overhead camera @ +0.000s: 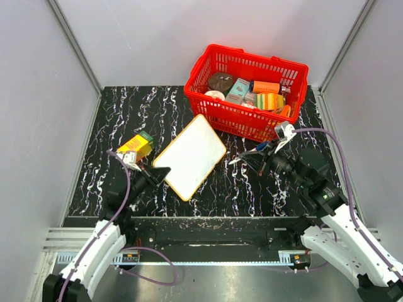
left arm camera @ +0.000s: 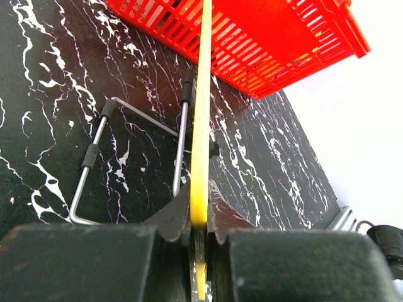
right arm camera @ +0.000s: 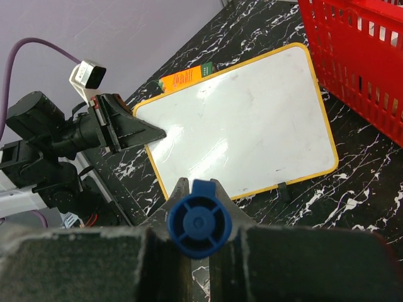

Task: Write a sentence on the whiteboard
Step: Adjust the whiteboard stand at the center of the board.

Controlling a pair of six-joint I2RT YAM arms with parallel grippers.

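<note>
Whiteboard (overhead camera: 190, 156) is blank; left gripper (overhead camera: 161, 172) pinches its corner to steady it, right gripper (overhead camera: 247, 158) clamps a blue marker (right arm camera: 199, 218), ready to write.

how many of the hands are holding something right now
2. The left hand pinches the whiteboard at its left corner; the right hand grips a blue marker, held near the red basket.

The whiteboard (overhead camera: 190, 156) is white with a thin yellow-orange rim. The tabletop (overhead camera: 239, 185) is black, veined white like marble. The far-right basket (overhead camera: 239, 123) is red with a slotted lattice. The marker (right arm camera: 199, 225) has a blue end. The box (overhead camera: 137, 147) at left is yellow, orange and green.
</note>
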